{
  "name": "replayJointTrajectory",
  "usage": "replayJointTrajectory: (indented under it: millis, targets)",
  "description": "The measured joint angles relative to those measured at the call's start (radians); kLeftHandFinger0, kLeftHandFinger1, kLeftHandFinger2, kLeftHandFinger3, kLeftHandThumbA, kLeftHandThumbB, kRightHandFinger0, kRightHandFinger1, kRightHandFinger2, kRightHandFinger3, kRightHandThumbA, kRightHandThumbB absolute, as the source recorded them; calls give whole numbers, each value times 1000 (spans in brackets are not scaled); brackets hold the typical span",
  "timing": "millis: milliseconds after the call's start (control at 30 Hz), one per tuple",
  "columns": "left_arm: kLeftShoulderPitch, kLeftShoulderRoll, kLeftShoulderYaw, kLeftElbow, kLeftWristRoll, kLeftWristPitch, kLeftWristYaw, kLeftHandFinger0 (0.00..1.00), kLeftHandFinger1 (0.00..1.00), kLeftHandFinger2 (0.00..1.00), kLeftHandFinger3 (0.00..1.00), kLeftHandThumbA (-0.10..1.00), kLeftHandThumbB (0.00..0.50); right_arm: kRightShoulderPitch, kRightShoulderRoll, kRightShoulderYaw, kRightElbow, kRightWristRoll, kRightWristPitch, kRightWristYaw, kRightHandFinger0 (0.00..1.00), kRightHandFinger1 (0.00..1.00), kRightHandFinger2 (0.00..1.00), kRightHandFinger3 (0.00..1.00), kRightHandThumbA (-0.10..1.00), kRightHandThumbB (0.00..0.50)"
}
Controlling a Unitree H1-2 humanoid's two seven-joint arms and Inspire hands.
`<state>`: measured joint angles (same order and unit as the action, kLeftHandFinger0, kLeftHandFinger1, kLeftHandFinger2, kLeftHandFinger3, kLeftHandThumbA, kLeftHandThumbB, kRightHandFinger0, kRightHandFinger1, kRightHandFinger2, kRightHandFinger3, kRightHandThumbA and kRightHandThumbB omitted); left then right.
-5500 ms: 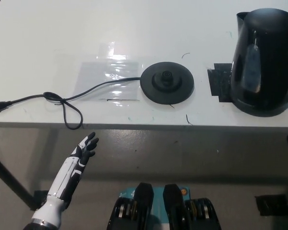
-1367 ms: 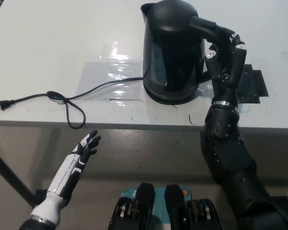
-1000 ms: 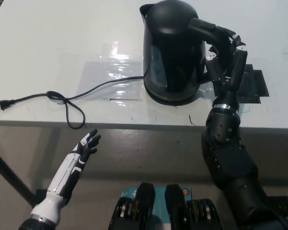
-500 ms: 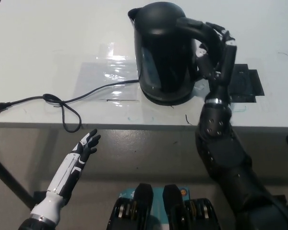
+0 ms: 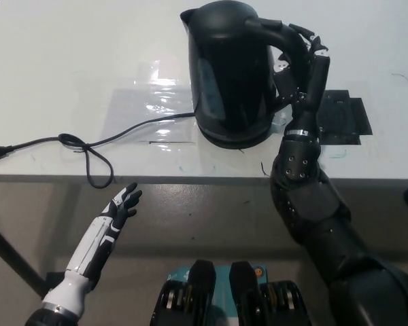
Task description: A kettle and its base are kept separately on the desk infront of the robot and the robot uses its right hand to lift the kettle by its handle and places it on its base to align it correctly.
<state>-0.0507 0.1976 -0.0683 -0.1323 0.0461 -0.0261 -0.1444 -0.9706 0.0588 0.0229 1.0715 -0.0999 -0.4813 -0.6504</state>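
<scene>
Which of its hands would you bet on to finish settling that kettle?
The right hand: it is wrapped around the kettle's handle on the table. The left hand hangs open below the table edge.

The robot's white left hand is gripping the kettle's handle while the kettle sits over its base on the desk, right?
Not quite: the head view shows the black right hand gripping the kettle by its handle. The white left hand rests open below the desk edge.
</scene>
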Motion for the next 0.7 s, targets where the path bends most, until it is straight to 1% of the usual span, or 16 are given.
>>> replayJointTrajectory:
  millis: [33,67,133,167,200,300,400,467,567,667,700]
  targets:
    - [0,0,0,0,0,0,0,1000,1000,1000,1000,1000,148,0,-1,1,1,0,-1,4,1000,1000,1000,1000,599,429]
    - [0,0,0,0,0,0,0,1000,1000,1000,1000,1000,149,1,-6,4,4,1,-2,15,1000,1000,1000,1000,691,496]
    - [1,0,0,0,0,0,0,1000,1000,1000,1000,1000,146,12,-29,8,10,4,0,54,1000,1000,1000,1000,756,500]
    - [1,0,0,0,0,0,0,1000,1000,1000,1000,1000,154,16,-34,10,11,4,0,61,1000,1000,1000,1000,785,500]
    - [2,0,0,1,0,0,0,1000,1000,1000,1000,1000,143,29,-43,12,12,7,0,82,1000,1000,1000,1000,843,500]
    - [2,0,0,3,0,1,0,1000,1000,1000,1000,1000,140,59,-58,22,13,11,2,135,1000,1000,1000,1000,843,500]
    - [2,0,0,4,0,1,0,1000,1000,1000,1000,1000,146,90,-72,31,6,18,2,190,1000,1000,1000,1000,871,500]
    - [2,0,0,5,0,1,0,1000,1000,1000,1000,1000,135,112,-85,36,-14,27,3,242,1000,1000,1000,1000,861,500]
    - [2,0,0,8,0,1,0,1000,1000,1000,1000,1000,136,143,-104,38,-74,50,11,302,1000,1000,1000,1000,847,500]
    - [3,0,0,10,0,1,0,1000,1000,1000,1000,1000,144,167,-117,37,-133,72,23,350,1000,1000,1000,1000,874,500]
    - [3,0,0,11,0,1,0,1000,1000,1000,1000,1000,146,182,-126,36,-173,89,34,377,1000,1000,1000,1000,855,500]
